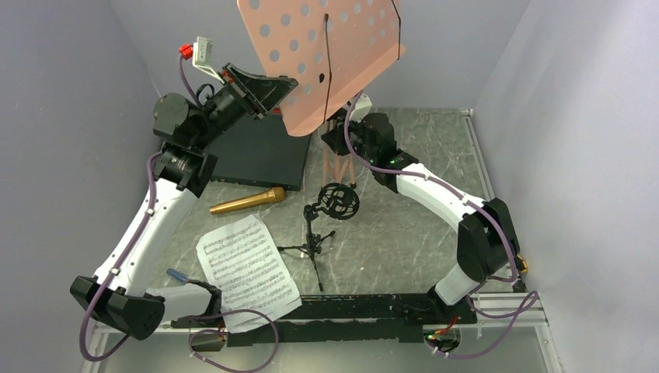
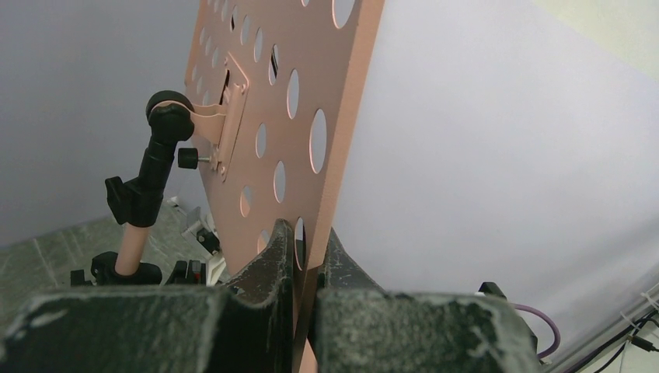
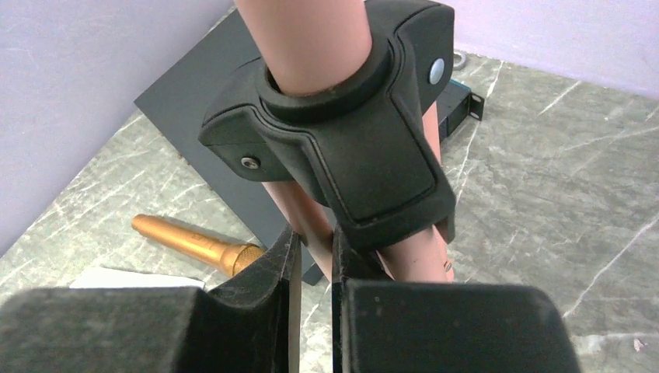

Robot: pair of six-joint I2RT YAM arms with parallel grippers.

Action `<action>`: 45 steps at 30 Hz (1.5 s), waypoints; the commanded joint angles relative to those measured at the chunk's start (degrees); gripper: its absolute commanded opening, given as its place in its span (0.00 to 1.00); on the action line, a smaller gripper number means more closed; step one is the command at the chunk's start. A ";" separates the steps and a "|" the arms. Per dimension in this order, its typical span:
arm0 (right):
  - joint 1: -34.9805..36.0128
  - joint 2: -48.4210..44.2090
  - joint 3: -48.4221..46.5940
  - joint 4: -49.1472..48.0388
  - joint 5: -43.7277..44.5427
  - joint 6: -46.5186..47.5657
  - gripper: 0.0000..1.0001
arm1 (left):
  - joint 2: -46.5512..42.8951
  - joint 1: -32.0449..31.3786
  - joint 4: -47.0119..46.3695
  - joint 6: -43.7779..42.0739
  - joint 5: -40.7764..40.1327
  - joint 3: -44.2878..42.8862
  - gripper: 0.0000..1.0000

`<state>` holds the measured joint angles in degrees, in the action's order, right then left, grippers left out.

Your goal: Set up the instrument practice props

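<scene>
A grey marbled table (image 1: 420,233) sits between pale lilac walls (image 1: 70,78), and the music stand (image 1: 326,54) rises at the top centre of the overhead view, well behind the other props. Both arms are on it, most likely so that one can steady the base while the other sets the tilt of the top. The left gripper (image 2: 309,241) is clamped on the left side edge of the stand's perforated plate, one finger on each face. The right gripper (image 3: 311,241) is low down under the black plastic hub (image 3: 342,148) where the legs meet, its fingers drawn close on what appears to be one pink leg. The stand is pink-copper metal, its plate dotted with round holes and leaning back, with a black knob and bracket joining it to the pole. On the table, left of centre in the overhead view, a gold microphone (image 1: 249,201) lies beside a flat black box (image 1: 260,151). The sheet music (image 1: 249,268) lies lower left, and the small black mic stand (image 1: 326,225) stands in the middle with its ring empty.
</scene>
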<state>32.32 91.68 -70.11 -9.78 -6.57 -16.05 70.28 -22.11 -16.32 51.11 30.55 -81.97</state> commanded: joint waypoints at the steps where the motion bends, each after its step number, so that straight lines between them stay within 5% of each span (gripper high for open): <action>1: -2.02 0.56 1.16 -6.86 3.00 -6.36 0.00 | -7.40 -7.05 -8.10 14.35 12.79 1.10 0.03; 21: -2.07 -6.07 8.47 -4.02 -0.01 -8.30 0.00 | -6.78 -18.97 -5.08 8.65 8.97 4.33 0.03; 28: -2.05 -8.04 9.59 -2.40 -3.83 -8.19 0.25 | -8.69 -20.55 -3.83 7.43 6.73 6.90 0.03; 45: -2.04 -12.99 12.90 1.87 -6.83 -12.69 0.46 | -9.85 -22.09 0.47 4.56 3.90 7.39 0.03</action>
<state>30.46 79.66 -57.36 -10.09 -10.74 -26.72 63.13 -38.87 -15.64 40.75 19.18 -74.24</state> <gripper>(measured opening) 0.441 0.069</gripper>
